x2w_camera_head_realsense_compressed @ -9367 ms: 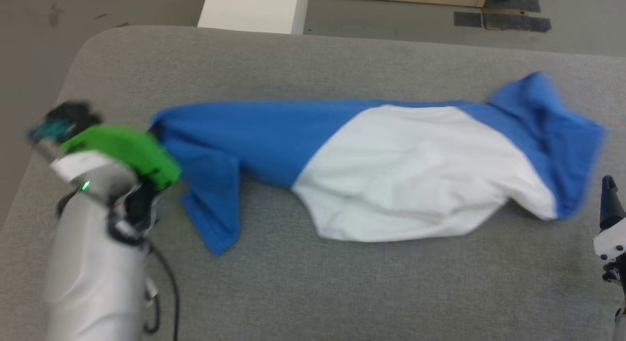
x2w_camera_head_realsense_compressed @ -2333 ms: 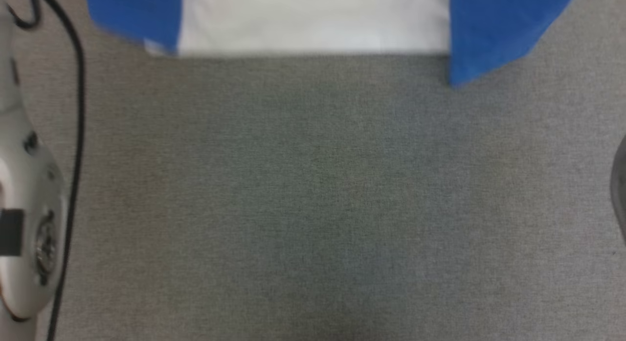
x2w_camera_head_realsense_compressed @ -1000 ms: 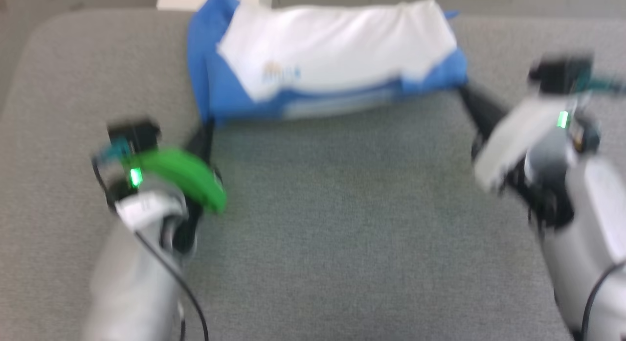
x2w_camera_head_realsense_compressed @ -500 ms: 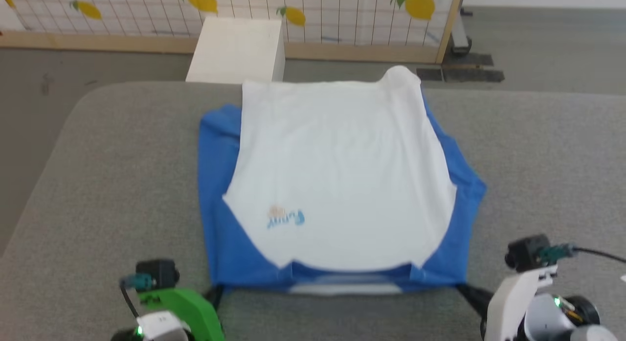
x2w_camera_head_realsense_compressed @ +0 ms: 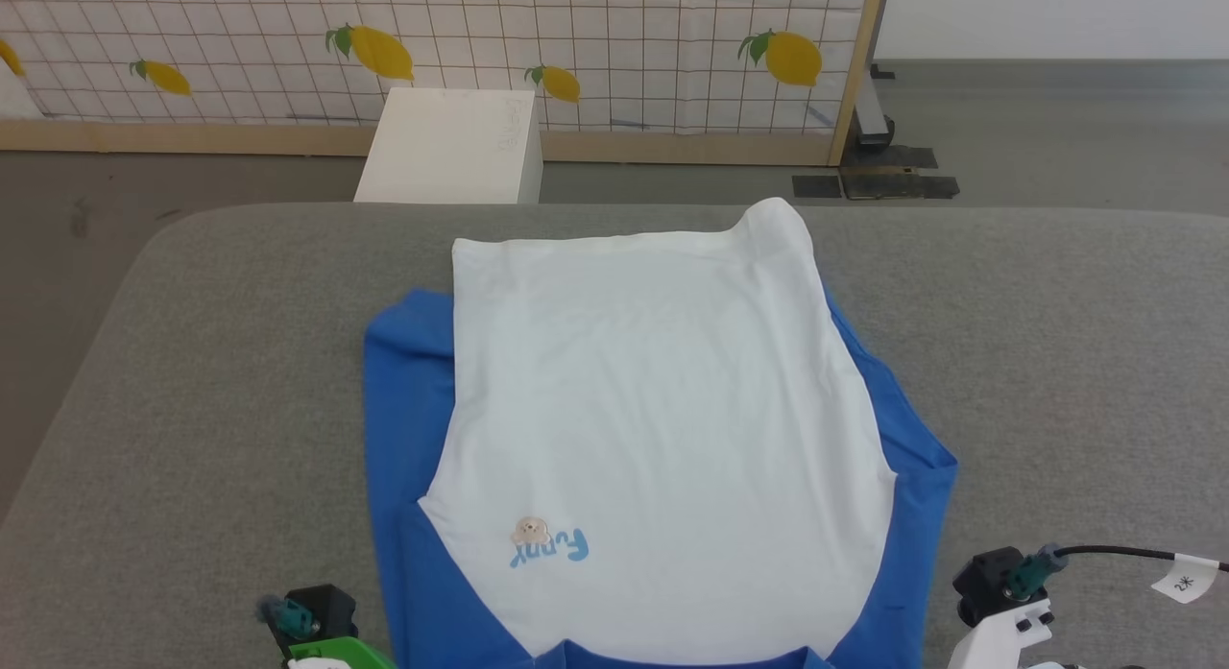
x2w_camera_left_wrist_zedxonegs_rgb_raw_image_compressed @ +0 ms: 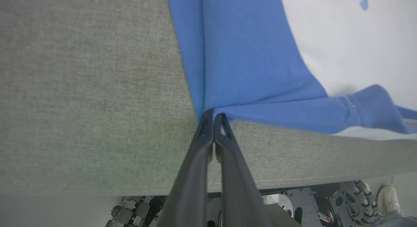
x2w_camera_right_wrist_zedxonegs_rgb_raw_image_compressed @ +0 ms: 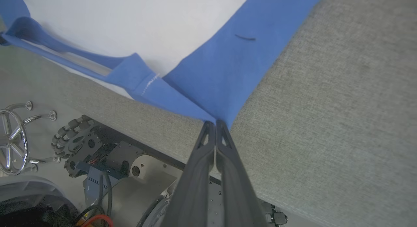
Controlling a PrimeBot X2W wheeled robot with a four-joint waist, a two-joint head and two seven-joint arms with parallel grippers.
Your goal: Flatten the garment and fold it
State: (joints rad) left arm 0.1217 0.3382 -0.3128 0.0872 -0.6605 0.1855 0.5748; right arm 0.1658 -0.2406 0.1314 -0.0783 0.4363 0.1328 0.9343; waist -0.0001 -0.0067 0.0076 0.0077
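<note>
The garment (x2w_camera_head_realsense_compressed: 662, 429), judged soft, light and limp, lies spread on the grey worktop (x2w_camera_head_realsense_compressed: 192, 362) with its collar at the near edge, the left end effector (x2w_camera_left_wrist_zedxonegs_rgb_raw_image_compressed: 213, 118) and right end effector (x2w_camera_right_wrist_zedxonegs_rgb_raw_image_compressed: 215, 124) each clamped on a blue shoulder corner, the soundest holds.

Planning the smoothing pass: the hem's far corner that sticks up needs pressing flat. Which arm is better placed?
Right, probably. The raised hem corner is on the garment's right side, nearer the right end effector, shut on that side's near corner.

Head overlooks the garment (x2w_camera_head_realsense_compressed: 653, 410); wrist views closely share its corners.
</note>
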